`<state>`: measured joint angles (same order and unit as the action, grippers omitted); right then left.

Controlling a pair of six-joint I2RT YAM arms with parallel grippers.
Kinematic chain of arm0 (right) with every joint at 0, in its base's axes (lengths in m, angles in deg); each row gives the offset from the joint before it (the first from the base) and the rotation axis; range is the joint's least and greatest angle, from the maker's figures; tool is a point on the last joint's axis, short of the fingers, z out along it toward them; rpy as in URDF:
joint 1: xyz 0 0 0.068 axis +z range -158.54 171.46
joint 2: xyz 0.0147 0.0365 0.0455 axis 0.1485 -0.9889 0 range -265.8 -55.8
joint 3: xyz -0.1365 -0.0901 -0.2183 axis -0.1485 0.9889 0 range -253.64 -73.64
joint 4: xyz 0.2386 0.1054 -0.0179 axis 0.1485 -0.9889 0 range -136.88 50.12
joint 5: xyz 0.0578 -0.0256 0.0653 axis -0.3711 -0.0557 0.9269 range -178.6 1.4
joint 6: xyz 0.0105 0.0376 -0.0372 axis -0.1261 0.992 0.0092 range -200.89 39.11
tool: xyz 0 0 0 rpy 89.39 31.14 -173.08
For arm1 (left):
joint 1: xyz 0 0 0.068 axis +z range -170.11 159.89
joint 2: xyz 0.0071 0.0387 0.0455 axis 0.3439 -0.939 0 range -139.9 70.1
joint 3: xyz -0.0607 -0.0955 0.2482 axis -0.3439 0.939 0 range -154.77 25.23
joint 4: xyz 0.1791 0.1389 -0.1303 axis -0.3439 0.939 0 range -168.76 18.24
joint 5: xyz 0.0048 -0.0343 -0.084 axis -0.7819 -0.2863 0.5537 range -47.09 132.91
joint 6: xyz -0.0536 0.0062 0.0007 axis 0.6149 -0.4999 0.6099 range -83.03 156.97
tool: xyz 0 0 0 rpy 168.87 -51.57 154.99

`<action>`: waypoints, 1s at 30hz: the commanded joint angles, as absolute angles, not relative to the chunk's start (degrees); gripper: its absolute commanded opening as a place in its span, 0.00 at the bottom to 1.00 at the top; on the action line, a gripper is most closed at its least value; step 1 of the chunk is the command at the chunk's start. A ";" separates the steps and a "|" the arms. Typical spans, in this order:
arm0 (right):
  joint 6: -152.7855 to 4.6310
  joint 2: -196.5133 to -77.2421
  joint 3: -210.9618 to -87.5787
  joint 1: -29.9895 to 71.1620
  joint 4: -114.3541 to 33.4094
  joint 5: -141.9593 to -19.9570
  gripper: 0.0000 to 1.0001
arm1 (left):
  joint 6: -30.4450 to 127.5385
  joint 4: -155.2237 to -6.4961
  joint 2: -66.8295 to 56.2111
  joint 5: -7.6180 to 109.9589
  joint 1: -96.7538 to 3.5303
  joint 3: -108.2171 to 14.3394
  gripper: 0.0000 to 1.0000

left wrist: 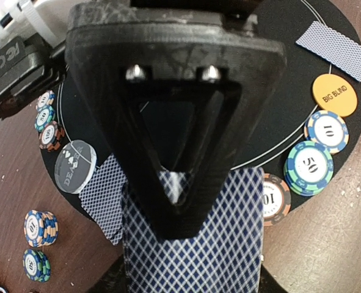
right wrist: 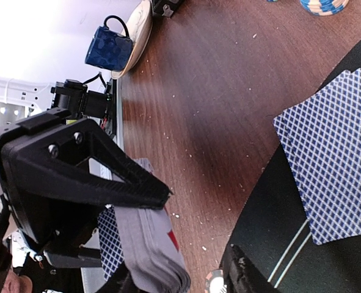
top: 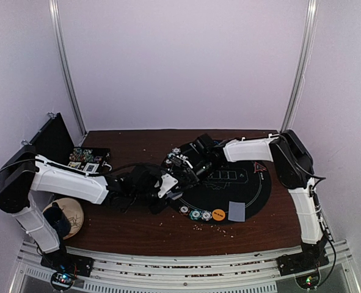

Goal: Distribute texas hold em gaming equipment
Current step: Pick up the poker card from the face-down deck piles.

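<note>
My left gripper is shut on a deck of blue-diamond-backed playing cards, held over the near left edge of the round black mat. My right gripper is at that deck. Its jaws stand apart, the upper one lying on the deck's edge, the lower one clear of it. Two overlapping cards lie on the mat's edge beside a clear dealer disc. Another card lies at the mat's near right. An orange disc and three poker chips line the near rim.
More chip stacks stand on the wooden table left of the mat, and others at its far left rim. An open chip case sits at back left. A pale plate with a blue mug is near the left arm's base.
</note>
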<state>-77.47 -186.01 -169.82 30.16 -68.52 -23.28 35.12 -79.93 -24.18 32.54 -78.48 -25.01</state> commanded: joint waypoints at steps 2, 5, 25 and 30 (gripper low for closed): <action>-79.19 -186.37 -171.26 26.64 -71.47 -31.01 0.39 | 34.95 -84.91 -23.19 33.95 -79.09 -25.83 0.15; -80.86 -186.37 -172.14 26.44 -73.73 -30.76 0.36 | 34.99 -84.91 -23.45 33.88 -79.09 -25.91 0.15; -93.98 -183.96 -177.55 21.61 -93.83 -22.56 0.00 | 34.88 -84.91 -24.26 33.36 -79.09 -26.00 0.15; -100.94 -182.30 -179.22 18.35 -101.02 -23.14 0.00 | 34.77 -84.85 -24.25 33.28 -79.09 -26.00 0.15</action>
<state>-93.89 -185.77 -176.92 20.52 -93.63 -21.95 35.12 -80.49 -24.42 32.67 -78.72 -25.01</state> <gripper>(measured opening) 0.005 0.500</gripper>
